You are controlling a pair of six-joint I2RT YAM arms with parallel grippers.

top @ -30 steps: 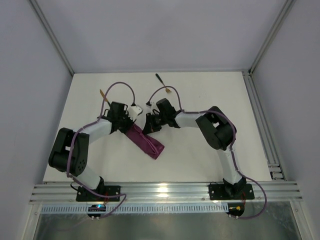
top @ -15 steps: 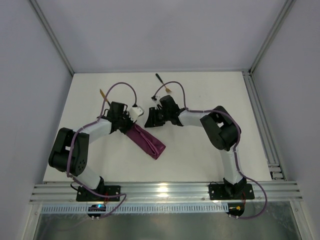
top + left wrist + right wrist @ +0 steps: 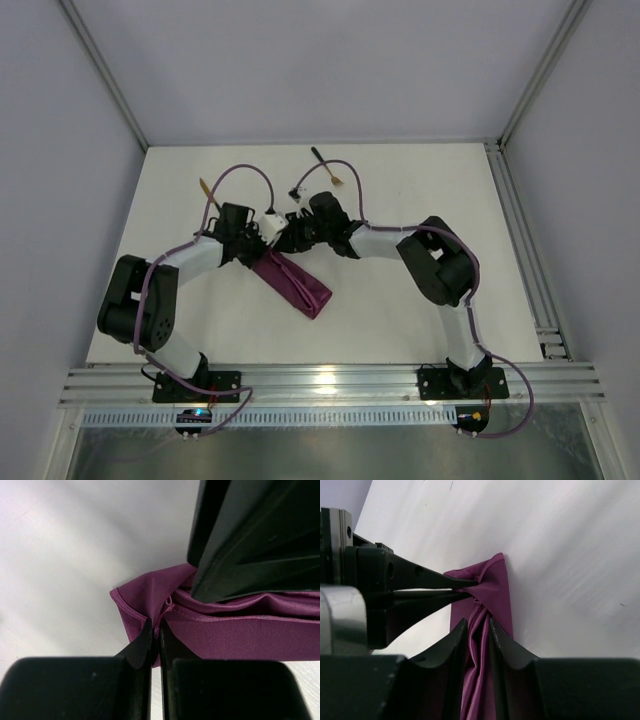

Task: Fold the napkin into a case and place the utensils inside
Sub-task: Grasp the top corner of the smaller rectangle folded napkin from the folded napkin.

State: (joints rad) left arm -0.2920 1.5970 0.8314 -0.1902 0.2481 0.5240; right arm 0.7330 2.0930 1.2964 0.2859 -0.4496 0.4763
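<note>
Currently folding: left gripper pinches napkin edge, frame centre; right gripper straddles it, clamping unclear; next needs a firm pinch.

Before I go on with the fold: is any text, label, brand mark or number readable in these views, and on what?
None can be read in any view.
The napkin is plain, with no tag or print showing.
The left fingers and right fingers show no marking.
The small box with a blue light, at the bottom of the top view, is too small to tell.
</note>
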